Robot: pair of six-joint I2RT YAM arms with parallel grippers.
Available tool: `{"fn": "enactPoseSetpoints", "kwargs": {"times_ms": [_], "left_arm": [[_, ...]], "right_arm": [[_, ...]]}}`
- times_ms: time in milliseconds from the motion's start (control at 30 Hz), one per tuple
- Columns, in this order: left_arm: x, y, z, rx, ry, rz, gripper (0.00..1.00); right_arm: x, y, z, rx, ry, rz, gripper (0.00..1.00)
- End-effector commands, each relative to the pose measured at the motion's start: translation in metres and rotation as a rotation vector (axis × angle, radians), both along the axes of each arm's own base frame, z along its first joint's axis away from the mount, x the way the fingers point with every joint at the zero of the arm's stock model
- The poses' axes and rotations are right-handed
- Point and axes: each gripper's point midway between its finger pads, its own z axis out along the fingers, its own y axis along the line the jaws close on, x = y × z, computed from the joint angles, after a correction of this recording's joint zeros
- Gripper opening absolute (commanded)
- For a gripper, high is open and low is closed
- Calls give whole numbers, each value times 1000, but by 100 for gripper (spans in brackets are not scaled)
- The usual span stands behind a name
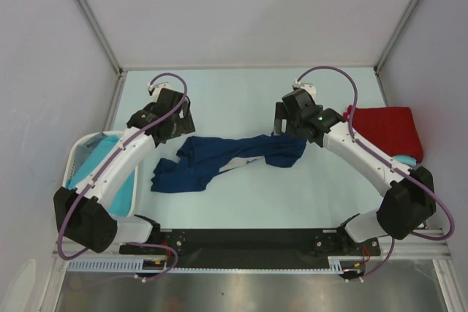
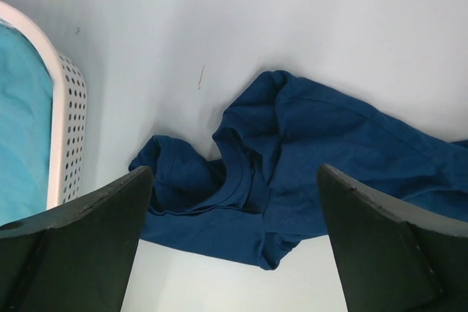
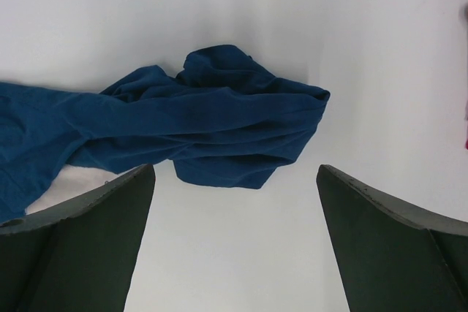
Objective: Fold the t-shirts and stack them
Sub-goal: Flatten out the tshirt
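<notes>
A navy blue t-shirt (image 1: 227,157) lies crumpled in a long strip across the middle of the table, with a bit of pale print (image 1: 245,165) showing. My left gripper (image 1: 178,123) hovers open over its left end, where the collar (image 2: 238,180) shows between the fingers. My right gripper (image 1: 284,118) hangs open above the right end (image 3: 234,118), holding nothing. A folded red t-shirt (image 1: 385,129) rests at the right on a turquoise one (image 1: 406,159). More turquoise t-shirts (image 1: 110,173) fill the basket.
The white perforated basket (image 1: 75,153) stands at the left edge, close to my left arm; its rim (image 2: 69,100) shows in the left wrist view. Grey walls enclose the table at the back and sides. A black rail (image 1: 248,239) runs along the near edge.
</notes>
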Motion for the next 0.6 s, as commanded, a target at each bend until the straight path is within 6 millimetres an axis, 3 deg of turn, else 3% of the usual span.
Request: {"fn": "enactPoseSetpoints", "kwargs": {"times_ms": [0,233,333,433,567], "left_arm": [[7,-4,12,-44,-56,-5,100],[2,-1,13,-58,-14,76,100],[0,0,26,-73,14,139,100],[2,-11,36,-119,15,93,100],[3,-27,47,-208,-117,-29,99]], "right_arm": [[5,5,15,10,-60,13,100],[17,11,23,15,-94,10,100],[25,14,30,39,-114,-30,100],[27,22,44,71,-140,-27,100],[28,26,61,95,-226,-1,100]]}}
